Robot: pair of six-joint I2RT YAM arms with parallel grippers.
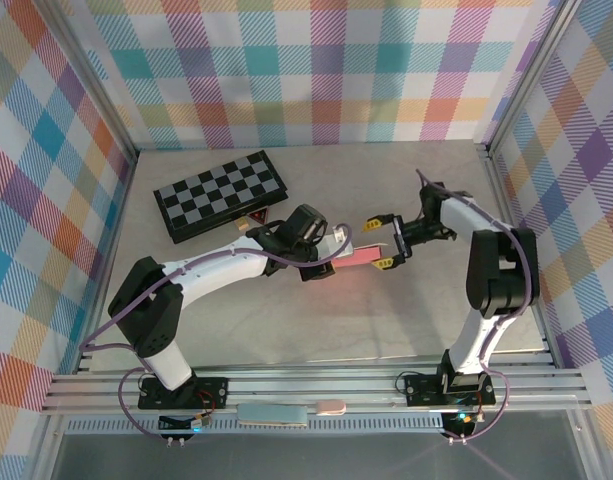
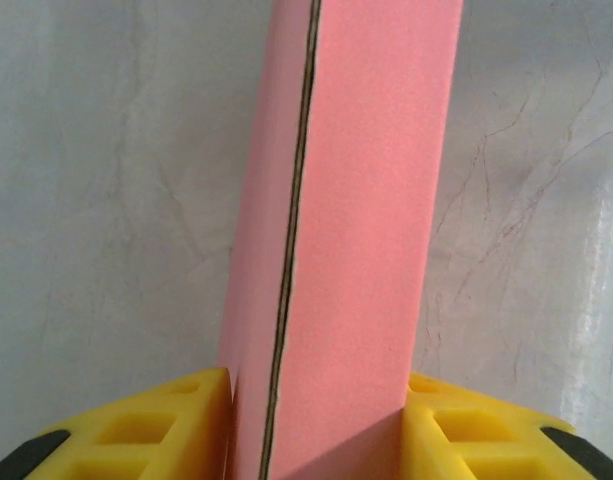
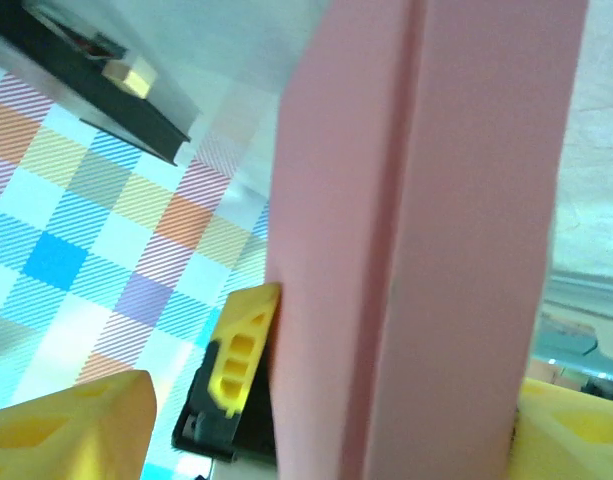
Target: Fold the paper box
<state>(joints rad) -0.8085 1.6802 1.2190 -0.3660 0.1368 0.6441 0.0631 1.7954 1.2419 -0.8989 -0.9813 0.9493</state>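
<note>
Yellow left fingers (image 2: 156, 435) clamp the paper box (image 1: 358, 257) at one end, above the middle of the table (image 1: 286, 330) — its long axis points straight at the right fingers (image 1: 377, 220), spread wide around the far end. That free end lies nearer the right arm (image 1: 496, 270).

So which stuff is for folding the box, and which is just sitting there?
For the job:
paper box, pink
left gripper, clamped on it
right gripper, open around its other end

Just lying about:
checkered board
small tan block beside the board
</note>
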